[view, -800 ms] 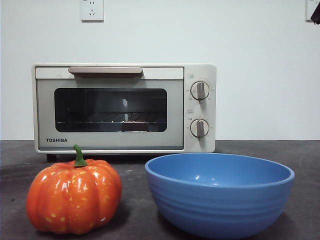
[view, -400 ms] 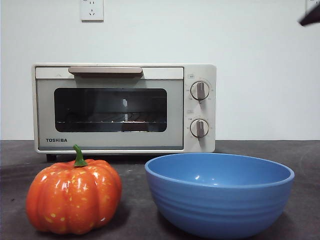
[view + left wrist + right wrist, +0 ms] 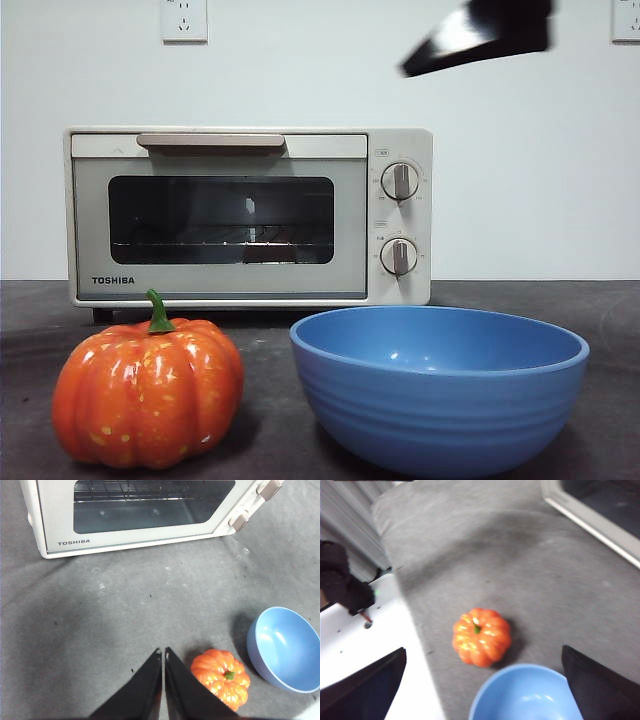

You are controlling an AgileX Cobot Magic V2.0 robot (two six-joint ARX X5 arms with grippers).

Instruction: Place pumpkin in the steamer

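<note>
Orange pumpkin (image 3: 147,392) upright, green stem up.

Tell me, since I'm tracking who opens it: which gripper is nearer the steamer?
Hard to say. The right gripper, jaws open, hangs above the steamer's knob end in the front view; the left gripper, shut, hangs above the table.

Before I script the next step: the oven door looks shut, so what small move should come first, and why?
Probably bring the open right gripper down to the pumpkin: the oven door is closed, and the pumpkin sits untouched on the table beside the bowl.
</note>
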